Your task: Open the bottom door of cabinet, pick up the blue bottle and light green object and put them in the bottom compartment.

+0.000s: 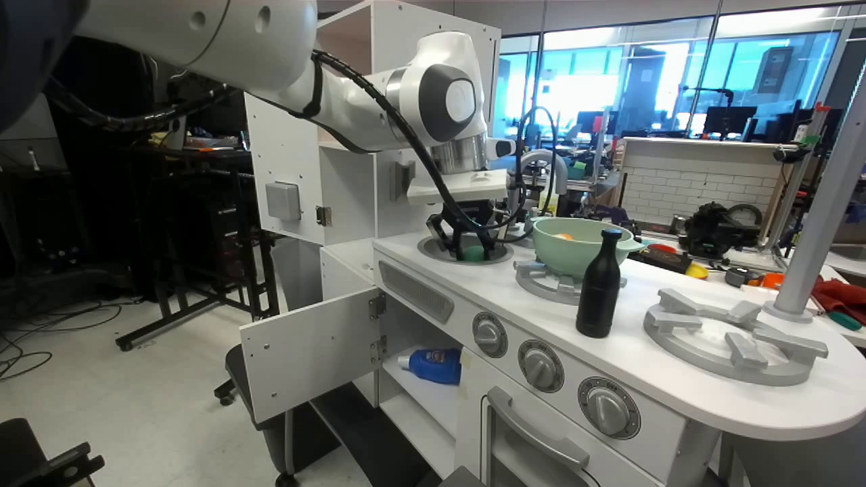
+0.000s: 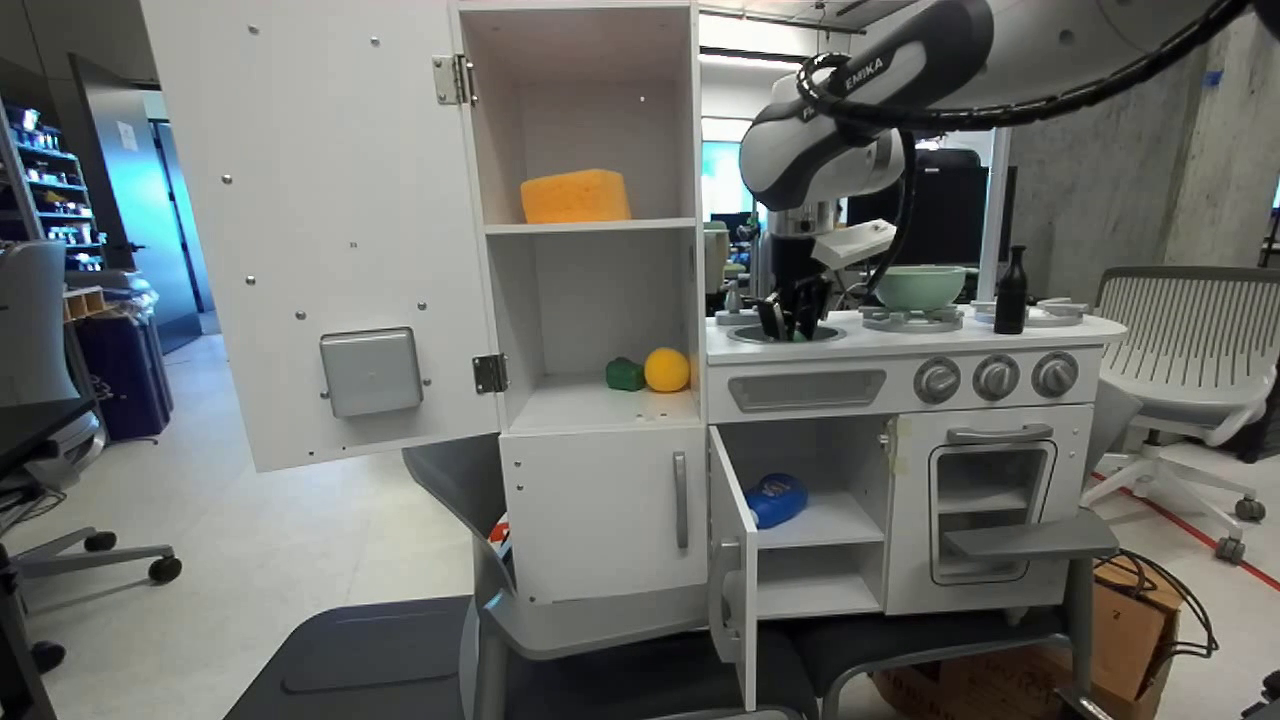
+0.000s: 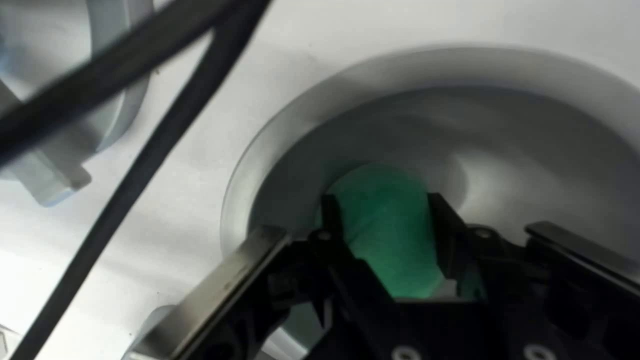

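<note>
Our light green object (image 3: 387, 232) is inside the sink (image 3: 280, 137); the gripper (image 3: 382, 212) straddles it, fingers (image 3: 442, 235) part-spread, and we cannot tell whether they grip. We should pinch evenly, then lift clear of the sink before heading for the compartment (image 2: 838, 518) below it, where the blue bottle (image 1: 436, 366) lies. The object's underside is hidden from us

Green on the object (image 3: 387, 235) between the jaws, blue on the bottle (image 1: 434, 366) below, grey on the sink (image 3: 450, 67) around.
</note>
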`<state>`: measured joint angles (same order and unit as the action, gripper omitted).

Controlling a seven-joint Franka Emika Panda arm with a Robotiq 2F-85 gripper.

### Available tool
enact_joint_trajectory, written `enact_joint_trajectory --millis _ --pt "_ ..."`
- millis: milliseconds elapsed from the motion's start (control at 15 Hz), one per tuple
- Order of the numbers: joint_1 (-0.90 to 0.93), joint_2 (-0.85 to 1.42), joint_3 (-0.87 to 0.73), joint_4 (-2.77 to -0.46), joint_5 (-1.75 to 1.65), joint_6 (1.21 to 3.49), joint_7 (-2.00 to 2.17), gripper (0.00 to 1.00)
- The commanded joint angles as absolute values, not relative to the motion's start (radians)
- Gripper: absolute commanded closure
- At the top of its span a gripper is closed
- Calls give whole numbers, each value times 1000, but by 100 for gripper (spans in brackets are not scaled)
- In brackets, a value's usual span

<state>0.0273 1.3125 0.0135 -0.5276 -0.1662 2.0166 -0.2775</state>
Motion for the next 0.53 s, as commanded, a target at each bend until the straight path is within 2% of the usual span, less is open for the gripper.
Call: enact_joint_trajectory --millis 0,133,467 --pt "19 1337 23 -475 -154 1996 -305 84" --pt "20 1325 32 -478 -149 1976 -323 97" --pt "39 1254 57 -491 -143 1890 -363 96"
